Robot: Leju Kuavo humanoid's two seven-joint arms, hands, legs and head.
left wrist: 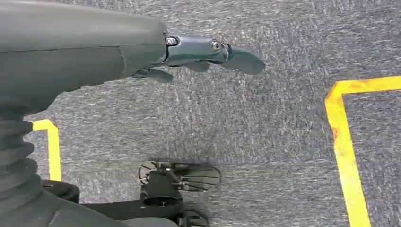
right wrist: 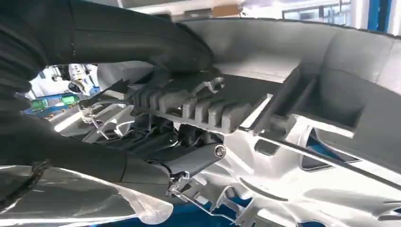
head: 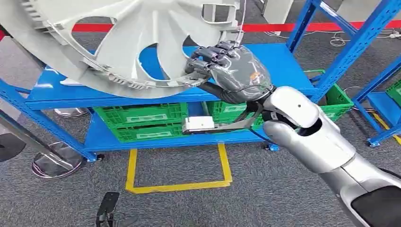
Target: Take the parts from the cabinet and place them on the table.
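fan shroud [head: 132, 42]: cut off at top edge | fingers [head: 208, 59]: tips hidden behind rim

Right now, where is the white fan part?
In the head view the fan part is at the upper left, lifted over the top blue shelf, with the right hand gripping its rim.

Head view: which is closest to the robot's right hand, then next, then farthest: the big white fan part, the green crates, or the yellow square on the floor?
From the right hand:
1. The big white fan part, gripped by its rim, above the top blue shelf.
2. The green crates, on the lower shelf below the hand.
3. The yellow square, taped on the floor in front of the rack.
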